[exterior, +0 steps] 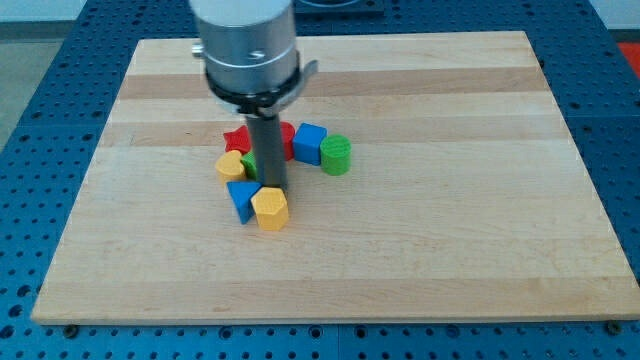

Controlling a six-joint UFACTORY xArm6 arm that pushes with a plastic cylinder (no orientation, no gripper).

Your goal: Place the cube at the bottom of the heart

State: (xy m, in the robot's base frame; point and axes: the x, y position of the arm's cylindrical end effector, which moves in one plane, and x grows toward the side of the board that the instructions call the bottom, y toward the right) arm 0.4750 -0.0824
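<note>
The blue cube (308,143) sits near the board's middle, between a red block (286,136) and a green cylinder (336,154). A small rounded yellow block (230,165), seemingly the heart, lies at the left of the cluster. My rod comes down through the cluster and my tip (270,186) rests just above a yellow hexagon (270,208). The tip is right of the yellow heart and below-left of the blue cube. The rod hides part of a green block (249,163) and the red block.
A red star-like block (237,138) lies above the yellow heart. A blue triangle (242,198) touches the yellow hexagon's left side. The wooden board (450,250) lies on a blue perforated table.
</note>
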